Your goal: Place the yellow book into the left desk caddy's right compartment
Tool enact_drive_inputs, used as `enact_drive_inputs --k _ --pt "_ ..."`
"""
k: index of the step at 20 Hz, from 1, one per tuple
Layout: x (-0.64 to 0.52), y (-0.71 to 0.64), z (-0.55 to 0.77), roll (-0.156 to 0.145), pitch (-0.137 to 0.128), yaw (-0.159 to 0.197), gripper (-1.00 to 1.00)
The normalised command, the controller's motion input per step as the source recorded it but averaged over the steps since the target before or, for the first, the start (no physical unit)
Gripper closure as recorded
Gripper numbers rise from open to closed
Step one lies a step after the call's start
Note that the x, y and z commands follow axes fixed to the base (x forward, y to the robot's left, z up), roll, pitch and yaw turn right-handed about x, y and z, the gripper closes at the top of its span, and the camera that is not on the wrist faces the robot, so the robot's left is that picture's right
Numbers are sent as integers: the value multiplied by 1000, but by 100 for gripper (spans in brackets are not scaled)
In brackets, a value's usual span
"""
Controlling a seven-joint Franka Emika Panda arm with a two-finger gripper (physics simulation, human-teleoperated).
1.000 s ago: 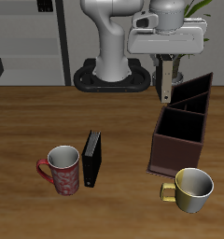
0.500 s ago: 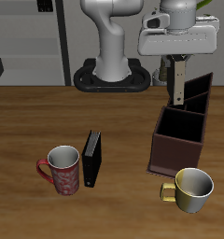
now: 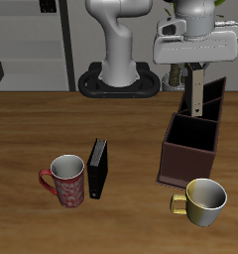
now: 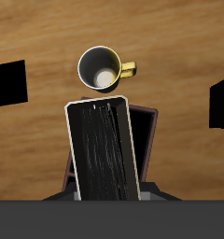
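Note:
My gripper (image 3: pixel 195 71) is shut on the yellow book (image 3: pixel 196 96), which hangs upright below it, tan seen edge-on. The book is in the air over the back part of the left desk caddy (image 3: pixel 186 149), a dark maroon-brown open box with inner dividers. The book's lower end is about level with the caddy's top rim. In the wrist view the book's dark patterned cover (image 4: pixel 105 149) fills the middle, with the caddy's wall (image 4: pixel 147 140) showing behind it. A black fingertip (image 4: pixel 7 84) shows at each side.
A yellow mug (image 3: pixel 203 201) stands just in front of the caddy, also in the wrist view (image 4: pixel 103 68). A black upright book (image 3: pixel 98 167) and a red mug (image 3: pixel 66 181) stand nearer the table's front edge. The robot base (image 3: pixel 116 81) is at the back.
My gripper has carried the yellow book sideways, from beside the caddy's back end to above it, and a little lower. Nothing else has moved.

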Motion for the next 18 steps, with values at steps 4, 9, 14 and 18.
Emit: enact_drive_inputs --k 4,9,14,18 --pt "93 129 -155 16 -1 14 100" --pt "86 8 -140 6 2 8 100" --pt "73 -43 -170 4 8 6 100" --pt "32 -58 -136 -14 13 -12 100"
